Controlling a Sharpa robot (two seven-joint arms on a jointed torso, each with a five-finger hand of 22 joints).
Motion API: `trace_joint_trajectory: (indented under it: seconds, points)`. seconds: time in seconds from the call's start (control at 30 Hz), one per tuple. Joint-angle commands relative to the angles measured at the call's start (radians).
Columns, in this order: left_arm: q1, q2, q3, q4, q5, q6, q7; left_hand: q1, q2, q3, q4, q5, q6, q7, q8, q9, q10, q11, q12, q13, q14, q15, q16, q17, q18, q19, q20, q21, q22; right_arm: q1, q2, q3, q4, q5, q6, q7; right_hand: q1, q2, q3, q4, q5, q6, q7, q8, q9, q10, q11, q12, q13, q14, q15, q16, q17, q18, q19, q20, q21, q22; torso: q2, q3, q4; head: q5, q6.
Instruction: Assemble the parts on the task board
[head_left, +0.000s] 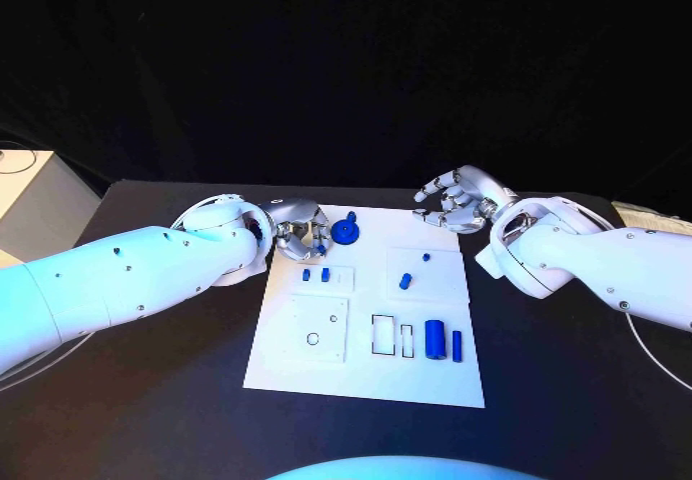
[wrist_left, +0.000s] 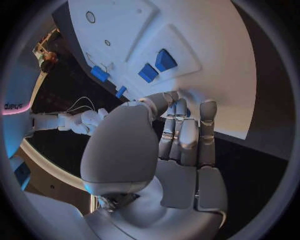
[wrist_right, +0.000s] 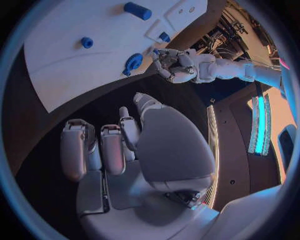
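The white task board (head_left: 368, 375) lies mid-table. A round blue part (head_left: 346, 233) sits near its far left corner. My left hand (head_left: 299, 230) hangs right beside that part, fingers curled together. In the left wrist view a sliver of blue shows behind the left hand's fingertips (wrist_left: 181, 107); I cannot tell whether anything is held. Two small blue pegs (head_left: 315, 273) stand in the board nearer me. A blue cylinder (head_left: 434, 338) and a thin blue bar (head_left: 457, 345) lie at the right. My right hand (head_left: 459, 200) hovers off the far right corner, fingers apart, holding nothing.
Two more small blue pieces (head_left: 405, 281) (head_left: 426, 257) sit in the board's right-hand panel. Rectangular slots (head_left: 384, 335) and a square plate with a hole (head_left: 317, 330) lie toward the near side. Bare black table (head_left: 562, 370) flanks the board. A pale cabinet (head_left: 36, 195) stands far left.
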Motion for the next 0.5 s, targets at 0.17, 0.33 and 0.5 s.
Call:
trace_joint_trajectory:
  seconds: [0.17,0.33,0.5]
  points:
    - [-0.003,0.001,-0.001,0.004,0.013,0.022,0.007,-0.009,-0.001,-0.003,0.004,0.002,0.01,0.0,0.002,-0.001,0.008,-0.001,-0.006,-0.001,0.002,0.002,-0.001,-0.002,0.001,0.005,0.0,0.002,-0.001,0.0,0.0,0.0,0.001,-0.011,0.006,0.006,-0.006,-0.008,0.005,0.001,0.006,0.003,-0.002,0.005,-0.001,0.006,0.001,0.003,0.017,0.059,0.001,0.002,0.09,0.005,0.033,0.0,0.002,0.157,-0.001,0.0,0.0,0.0,-0.001]
    - [-0.003,-0.002,-0.001,0.005,0.013,0.017,0.005,-0.008,0.0,-0.001,0.003,0.003,0.01,-0.001,0.001,-0.001,0.01,-0.002,-0.007,-0.001,0.003,0.002,-0.001,0.001,0.001,0.006,0.0,0.002,-0.001,-0.001,-0.001,0.0,0.001,-0.012,0.007,0.006,-0.006,-0.008,0.005,0.001,0.006,0.003,-0.002,0.005,-0.001,0.006,0.001,0.003,0.017,0.059,0.001,0.002,0.09,0.005,0.033,0.0,0.002,0.157,0.0,-0.0002,0.0005,-0.001,-0.001]
    - [-0.003,-0.003,-0.001,0.007,0.014,0.019,0.004,-0.007,0.0,-0.001,0.002,0.003,0.011,-0.001,0.001,0.0,0.01,-0.002,-0.007,-0.001,0.002,0.002,-0.001,-0.001,0.001,0.007,0.0,0.003,0.0,-0.001,0.0,0.0,0.0,-0.012,0.006,0.006,-0.006,-0.008,0.005,0.001,0.006,0.003,-0.002,0.005,-0.001,0.006,0.001,0.003,0.017,0.059,0.001,0.002,0.09,0.005,0.033,0.0,0.002,0.157,0.0,-0.0004,-0.0001,-0.001,-0.001]
